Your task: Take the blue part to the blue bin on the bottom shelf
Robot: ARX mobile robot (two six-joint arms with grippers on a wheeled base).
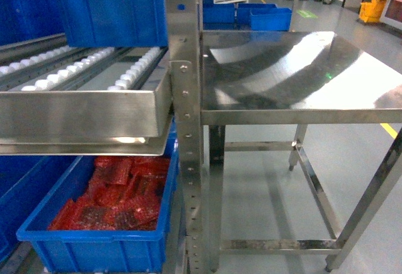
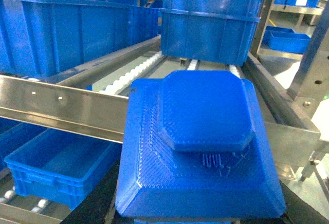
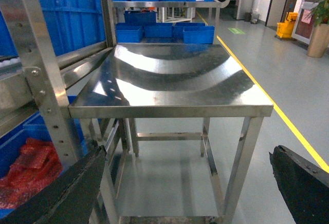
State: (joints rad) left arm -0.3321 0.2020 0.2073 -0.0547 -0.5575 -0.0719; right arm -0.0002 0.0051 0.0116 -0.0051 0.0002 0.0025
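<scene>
The blue part, a stepped square block of ribbed plastic, fills the left wrist view. My left gripper is shut on it from below, and the part hides all but dark edges of the fingers. Below and to the left, an empty blue bin rests on the white rollers of the bottom shelf. My right gripper is open and holds nothing. Its dark fingers frame the steel table. Neither gripper shows in the head view.
A steel rail crosses between the part and the bin. Above it, a roller level carries a large blue crate. A lower blue bin with red bagged parts sits beside the rack post.
</scene>
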